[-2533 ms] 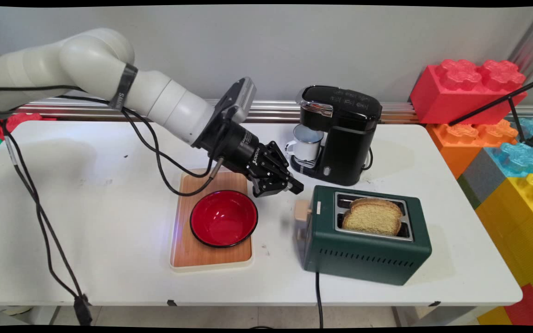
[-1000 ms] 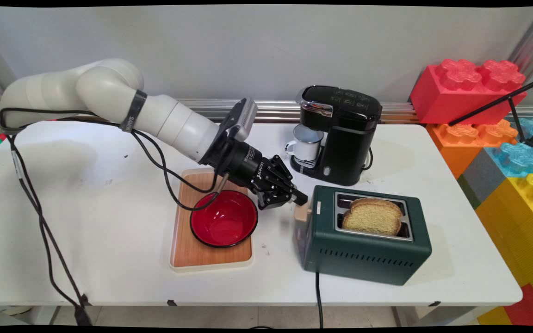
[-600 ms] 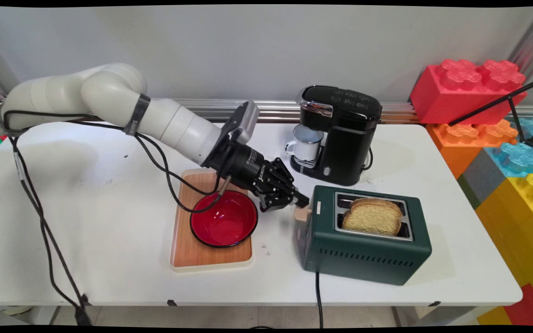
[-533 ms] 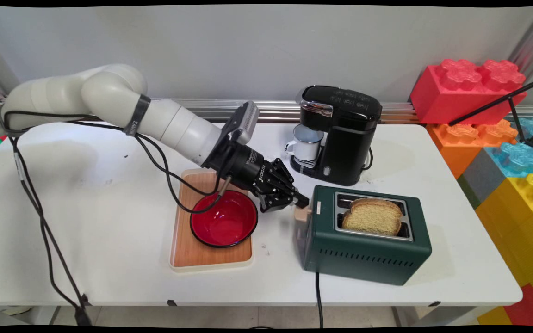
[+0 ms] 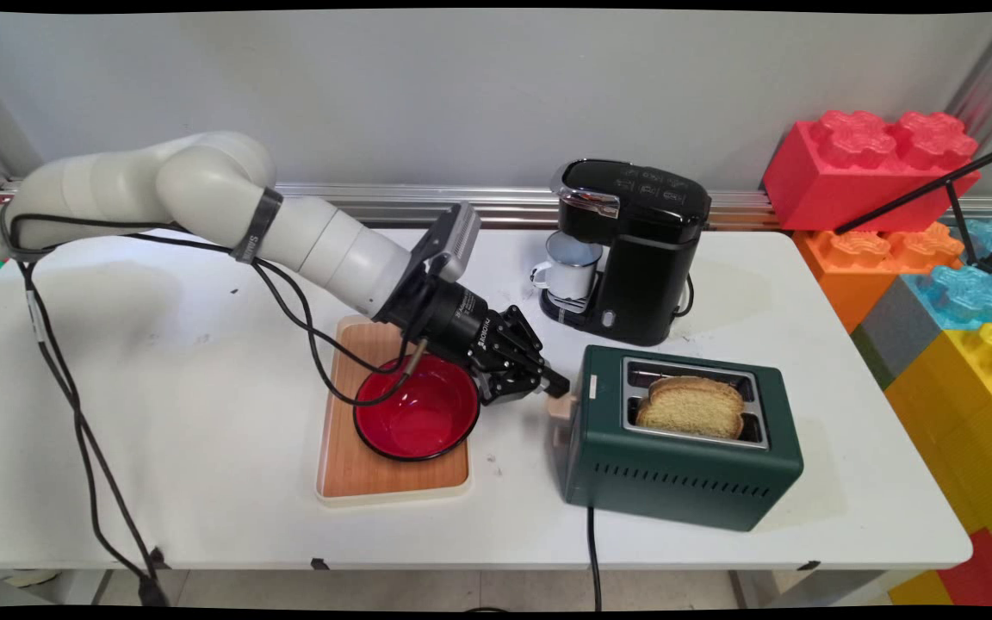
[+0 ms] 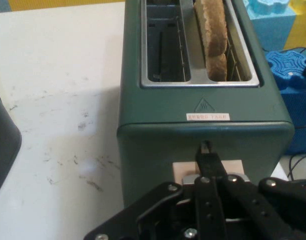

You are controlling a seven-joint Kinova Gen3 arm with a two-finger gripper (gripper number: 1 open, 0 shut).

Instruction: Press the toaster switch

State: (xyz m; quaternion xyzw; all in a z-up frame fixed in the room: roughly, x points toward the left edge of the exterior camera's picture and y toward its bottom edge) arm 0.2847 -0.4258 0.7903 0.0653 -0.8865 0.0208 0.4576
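Observation:
My gripper [image 5: 554, 385] is shut, its tips resting on top of the beige lever [image 5: 559, 410] at the left end of the dark green toaster [image 5: 677, 469]. In the hand view the closed fingers [image 6: 206, 156] lie over the lever [image 6: 183, 169], right against the toaster's end wall [image 6: 157, 135]. A slice of bread [image 5: 691, 406] sits low in the near slot, its top still showing; the hand view shows the bread [image 6: 211, 30] in the right slot and the left slot bare.
A red bowl [image 5: 415, 410] sits on a wooden tray [image 5: 360, 478] just left of my gripper. Behind stands a black coffee machine [image 5: 644, 250] with a white mug [image 5: 571, 269]. Big toy bricks [image 5: 875, 164] border the right side. The toaster's cord [image 5: 592, 551] drops over the front edge.
My gripper came down and right from above the bowl onto the toaster's lever. In the last half second the lever went lower and the bread sank deeper into its slot.

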